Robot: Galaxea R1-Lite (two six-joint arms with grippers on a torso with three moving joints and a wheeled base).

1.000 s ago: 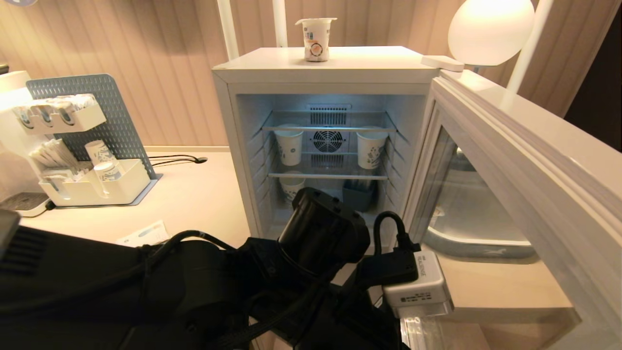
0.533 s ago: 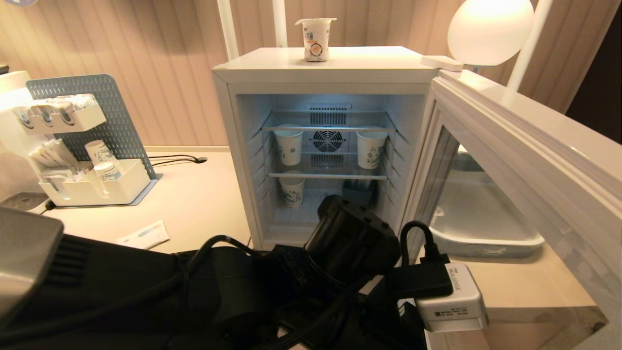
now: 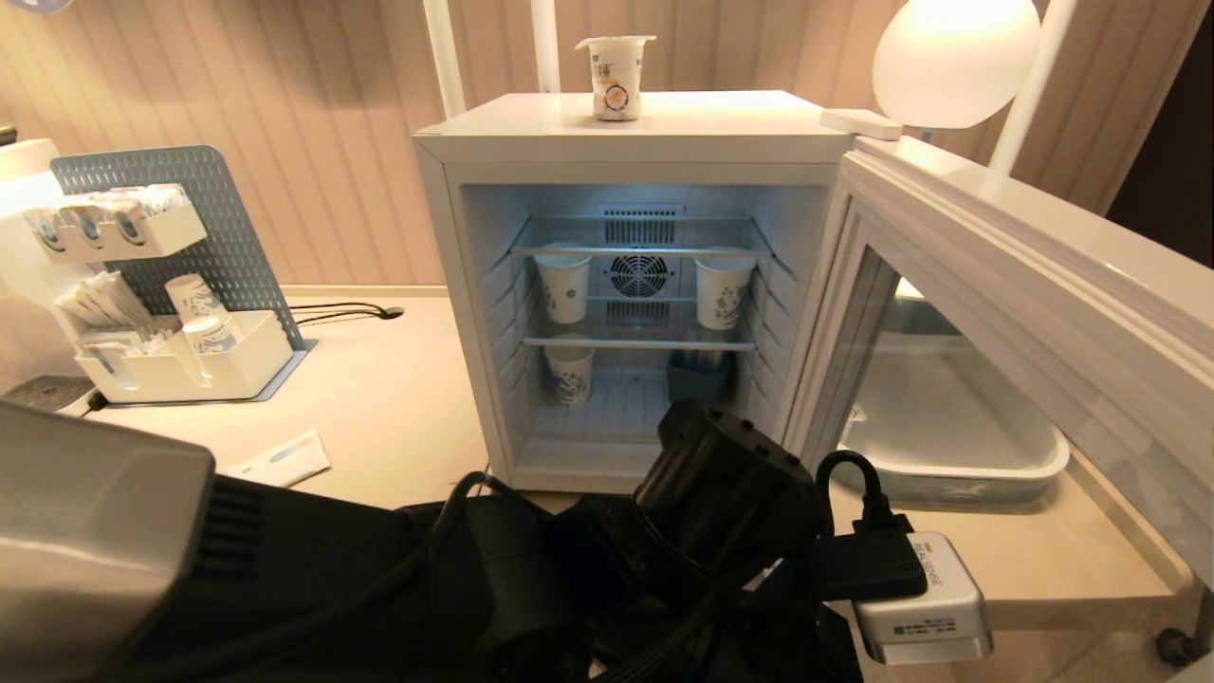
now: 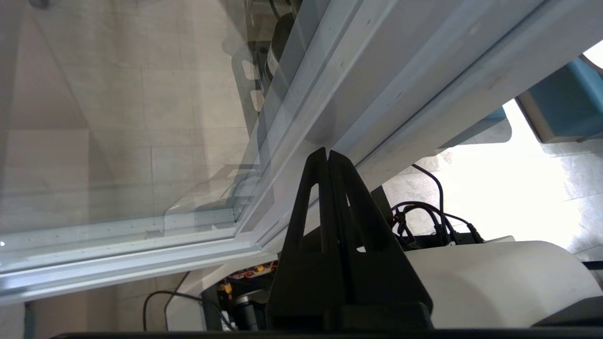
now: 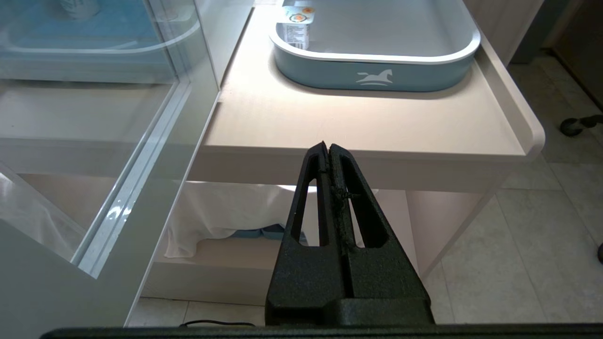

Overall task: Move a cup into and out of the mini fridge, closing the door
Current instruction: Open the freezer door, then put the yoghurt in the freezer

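Observation:
The cup stands upright on top of the mini fridge, which is lit inside. Its door is swung wide open to the right. My left arm reaches low in front of the fridge toward the door, and its fingers are hidden in the head view. In the left wrist view my left gripper is shut and empty, its tips right at the door's pale inner frame. My right gripper hangs shut and empty, just below the table's front edge beside the door glass.
Three patterned paper cups stand on the fridge shelves. A blue-grey tray behind the open door holds a tiny lidded cup. An organiser with cups and a leaflet lie left. A lamp stands behind.
My left arm has swept to the right and lower across the fridge front. The door has swung a little wider, uncovering more of the tray. The cup has not moved.

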